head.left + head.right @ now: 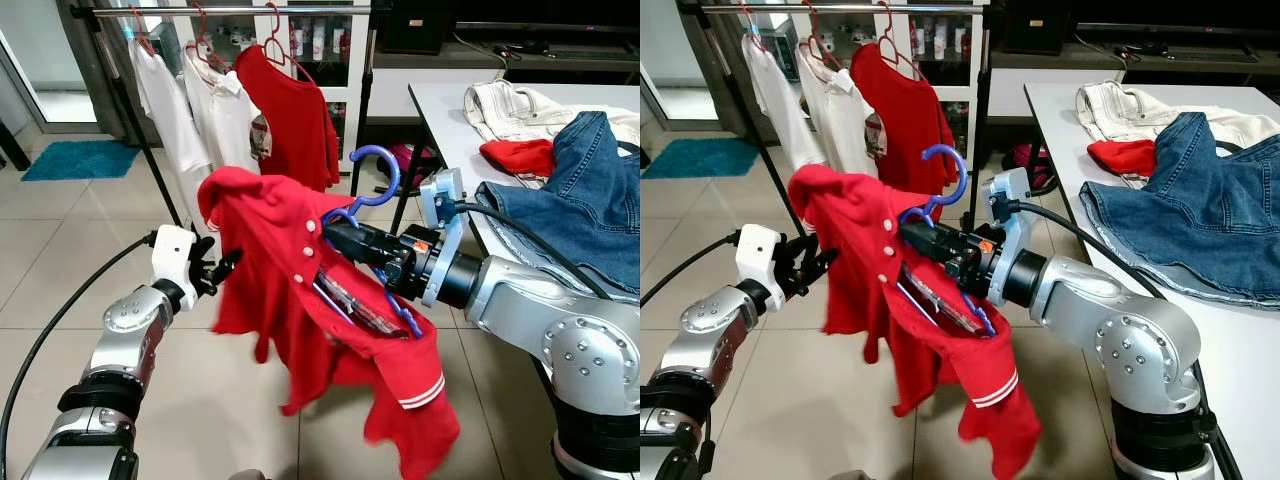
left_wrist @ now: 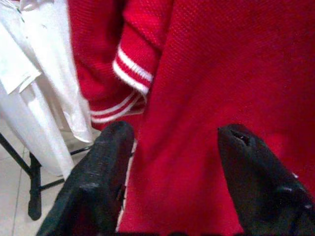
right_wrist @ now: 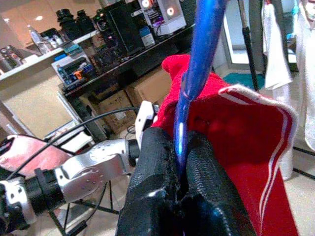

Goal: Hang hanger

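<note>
A blue hanger (image 1: 372, 180) carries a red polo shirt (image 1: 290, 280) with white-striped cuffs, held in the air in front of me. My right gripper (image 1: 335, 238) is shut on the blue hanger (image 3: 197, 73) just below its hook, its fingertips (image 3: 170, 162) pinching the stem. My left gripper (image 1: 222, 266) stands open beside the shirt's left edge, and its two black fingers (image 2: 98, 167) frame the red shirt (image 2: 221, 88) without closing on it. The clothes rail (image 1: 230, 11) runs across the top behind, a little beyond the hook.
On the rail hang two white shirts (image 1: 205, 110) and a red shirt (image 1: 295, 115) on red hangers. A white table (image 1: 440, 110) at the right holds jeans (image 1: 570, 190), a cream garment and a red one. Tiled floor and a blue mat (image 1: 80, 158) lie to the left.
</note>
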Motion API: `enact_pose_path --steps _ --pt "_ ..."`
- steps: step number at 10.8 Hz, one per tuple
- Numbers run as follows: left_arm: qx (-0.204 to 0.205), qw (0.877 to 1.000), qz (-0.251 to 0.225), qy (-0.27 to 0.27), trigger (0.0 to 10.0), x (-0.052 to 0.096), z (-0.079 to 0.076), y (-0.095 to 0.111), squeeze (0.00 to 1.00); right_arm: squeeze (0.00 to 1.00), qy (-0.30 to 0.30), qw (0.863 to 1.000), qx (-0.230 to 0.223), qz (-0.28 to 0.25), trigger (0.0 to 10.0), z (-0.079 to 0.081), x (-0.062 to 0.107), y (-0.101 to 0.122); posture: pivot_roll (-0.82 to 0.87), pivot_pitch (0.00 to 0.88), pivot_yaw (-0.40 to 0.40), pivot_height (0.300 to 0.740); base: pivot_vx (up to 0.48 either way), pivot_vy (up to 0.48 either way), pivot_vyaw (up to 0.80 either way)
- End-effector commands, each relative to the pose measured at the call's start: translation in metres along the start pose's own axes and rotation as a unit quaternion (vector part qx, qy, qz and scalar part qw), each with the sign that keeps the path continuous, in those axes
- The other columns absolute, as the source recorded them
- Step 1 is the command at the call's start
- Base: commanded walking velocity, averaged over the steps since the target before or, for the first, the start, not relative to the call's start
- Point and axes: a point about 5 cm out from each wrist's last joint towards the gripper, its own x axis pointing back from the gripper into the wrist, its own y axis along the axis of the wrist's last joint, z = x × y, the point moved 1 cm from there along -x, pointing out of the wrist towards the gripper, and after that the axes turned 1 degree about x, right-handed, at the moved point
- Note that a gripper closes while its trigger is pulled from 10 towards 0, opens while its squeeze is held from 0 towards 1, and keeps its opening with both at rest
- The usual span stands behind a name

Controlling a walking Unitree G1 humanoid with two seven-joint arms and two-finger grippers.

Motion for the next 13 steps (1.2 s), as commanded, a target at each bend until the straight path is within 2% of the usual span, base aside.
enact_pose_path --steps 1,3,4,5,6,8,9,10,11,13 --pt "-0.016 1.000 0.002 -0.001 10.0 -0.001 0.004 0.004 1.00 0.00 0.022 1.000 0.007 -0.017 10.0 0.008 0.003 0.008 -0.04 0.000 0.050 0.740 0.000 0.000 0.00" --pt "-0.005 1.000 0.026 -0.011 10.0 -0.004 0.004 -0.003 1.00 0.00 0.034 0.999 0.002 -0.020 10.0 0.012 0.004 0.010 -0.04 0.000 0.043 0.740 0.000 0.000 0.00" --pt "-0.005 0.999 0.036 -0.037 10.0 -0.006 -0.001 -0.005 1.00 0.00 0.039 0.999 0.002 -0.019 10.0 0.013 0.005 0.010 -0.04 0.000 0.041 0.740 0.000 0.000 0.00" --pt "0.000 0.997 0.042 -0.059 10.0 -0.007 -0.005 -0.007 0.17 0.00 0.044 0.999 0.002 -0.019 10.0 0.015 0.005 0.011 -0.04 0.000 0.041 0.740 0.000 0.000 0.00" --pt "-0.013 0.996 0.045 -0.077 10.0 -0.012 -0.008 -0.003 0.00 0.00 0.057 0.998 -0.001 -0.018 10.0 0.019 0.006 0.011 -0.06 0.000 0.047 0.740 0.000 0.000 0.00" --pt "-0.028 0.995 0.048 -0.085 10.0 -0.015 -0.008 0.001 0.00 0.00 0.065 0.998 -0.009 -0.003 10.0 0.022 0.008 0.005 -0.06 0.000 0.048 0.740 0.000 0.000 0.00" --pt "-0.036 0.994 0.049 -0.088 5.4 -0.016 -0.007 0.002 0.00 0.00 0.063 0.998 -0.012 0.003 10.0 0.022 0.009 0.002 -0.06 0.000 0.055 0.740 0.000 0.000 0.00" --pt "-0.035 0.994 0.047 -0.089 2.4 -0.016 -0.008 0.003 0.00 0.00 0.060 0.998 -0.014 0.004 10.0 0.022 0.010 0.002 -0.06 0.000 0.055 0.740 0.000 0.000 0.00" --pt "-0.039 0.994 0.048 -0.088 0.0 -0.017 -0.008 0.003 0.00 0.00 0.058 0.998 -0.015 0.004 10.0 0.022 0.010 0.002 -0.06 0.000 0.058 0.740 0.000 0.000 0.00" --pt "-0.044 0.994 0.048 -0.083 0.0 -0.016 -0.007 0.000 0.00 0.00 0.055 0.998 -0.015 0.005 10.0 0.021 0.011 0.002 -0.06 0.000 0.056 0.740 0.000 0.000 0.00"
